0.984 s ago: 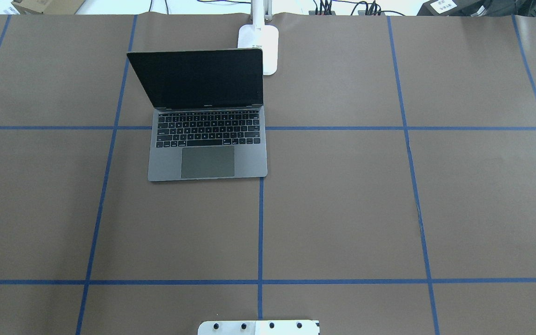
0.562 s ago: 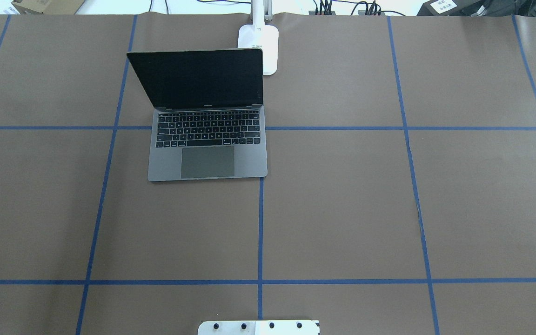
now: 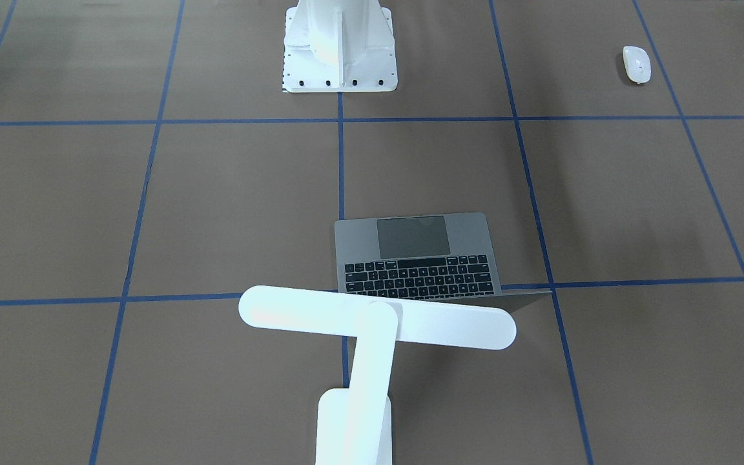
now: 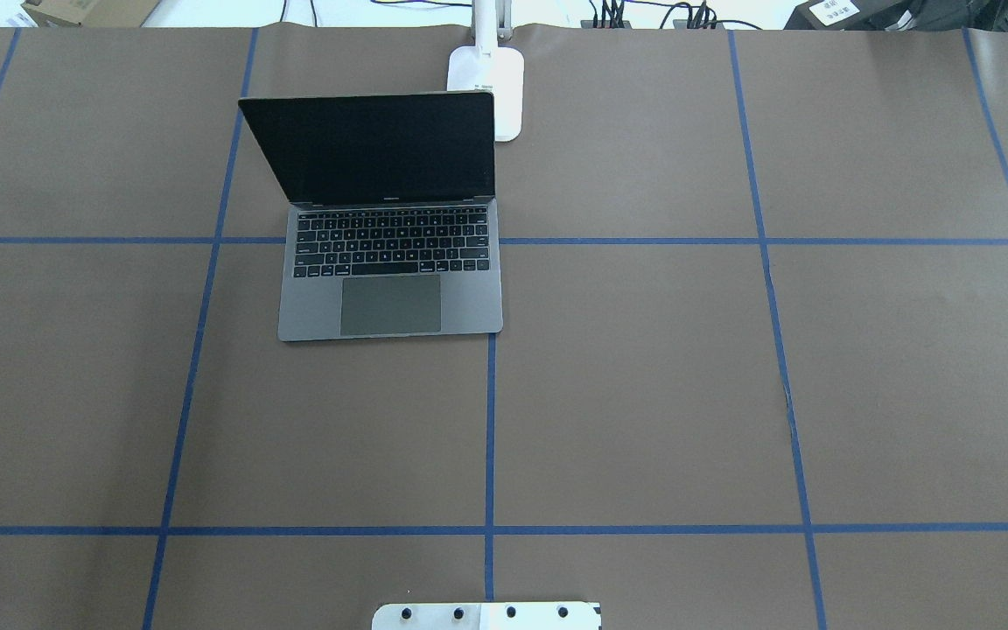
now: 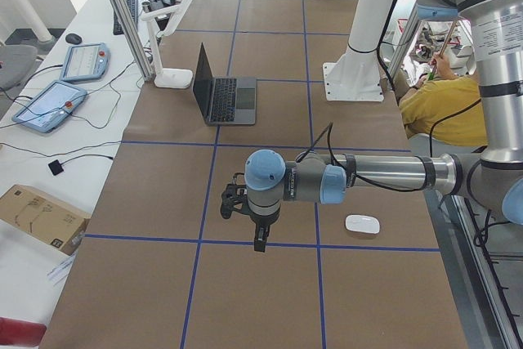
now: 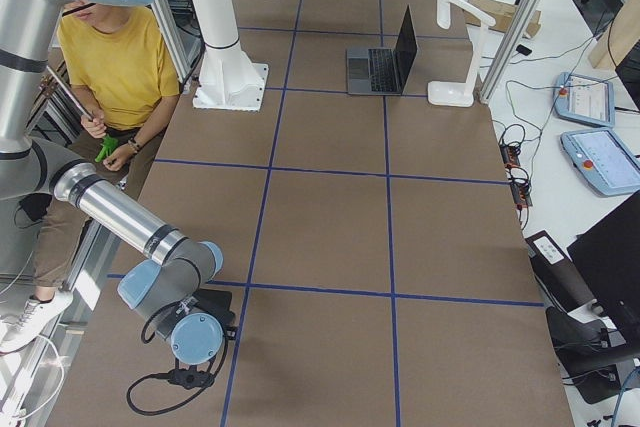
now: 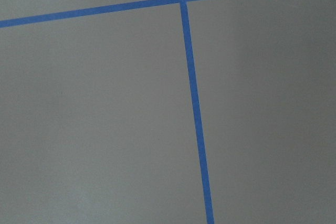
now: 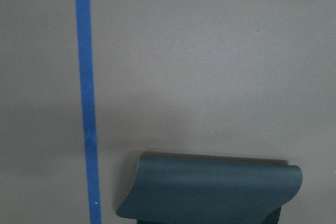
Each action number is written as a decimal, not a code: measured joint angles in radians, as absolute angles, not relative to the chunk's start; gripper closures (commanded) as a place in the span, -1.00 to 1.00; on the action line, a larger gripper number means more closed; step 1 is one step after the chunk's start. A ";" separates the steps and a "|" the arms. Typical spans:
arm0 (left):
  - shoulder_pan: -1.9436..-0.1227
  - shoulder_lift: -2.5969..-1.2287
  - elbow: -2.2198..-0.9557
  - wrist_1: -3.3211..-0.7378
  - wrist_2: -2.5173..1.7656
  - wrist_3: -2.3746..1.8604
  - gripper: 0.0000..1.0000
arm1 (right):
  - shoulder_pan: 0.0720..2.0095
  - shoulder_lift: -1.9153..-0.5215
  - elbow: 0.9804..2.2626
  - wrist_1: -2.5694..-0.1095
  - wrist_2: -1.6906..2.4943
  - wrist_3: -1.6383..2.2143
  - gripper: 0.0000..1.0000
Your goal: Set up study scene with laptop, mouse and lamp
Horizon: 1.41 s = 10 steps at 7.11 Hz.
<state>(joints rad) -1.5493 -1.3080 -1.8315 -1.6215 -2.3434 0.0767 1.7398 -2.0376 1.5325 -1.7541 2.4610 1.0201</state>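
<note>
The laptop point(image 4: 390, 262) stands open on the brown table, screen dark, left of centre; it also shows in the front view point(image 3: 417, 255). The white lamp point(image 3: 377, 316) stands behind it, with its T-shaped head over the screen edge and its base point(image 4: 486, 87) at the far table edge. The white mouse point(image 3: 637, 64) lies near the robot's side, by the left arm point(image 5: 362, 224). My left gripper point(image 5: 253, 230) hangs over bare table a little to the left of the mouse in the exterior left view. My right gripper point(image 6: 190, 379) is over a black pad point(image 8: 210, 192). I cannot tell whether either is open or shut.
The white bolted pedestal point(image 3: 340, 45) stands at the robot's edge of the table. Blue tape lines point(image 4: 489, 437) grid the brown surface. A person in a yellow shirt point(image 6: 110, 57) sits beside the table. Tablets and cables point(image 5: 49, 104) lie on the side bench.
</note>
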 measured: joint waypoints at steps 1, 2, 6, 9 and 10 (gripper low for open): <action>-1.549 -1.308 -1.831 -1.621 -2.344 0.077 -1.00 | 1.716 -2.025 1.530 -1.755 2.451 1.071 -0.81; -1.549 -1.307 -1.832 -1.621 -2.344 0.077 -1.00 | 1.682 -2.010 1.528 -1.755 2.448 1.126 -0.81; -1.550 -1.304 -1.839 -1.621 -2.344 0.077 -1.00 | 1.582 -1.963 1.453 -1.747 2.468 1.187 -0.47; -1.556 -1.300 -1.842 -1.622 -2.344 0.078 -1.00 | 1.542 -1.950 1.402 -1.746 2.558 1.185 -0.46; -1.559 -1.300 -1.842 -1.622 -2.344 0.078 -1.00 | 1.529 -1.943 1.388 -1.745 2.558 1.183 -0.46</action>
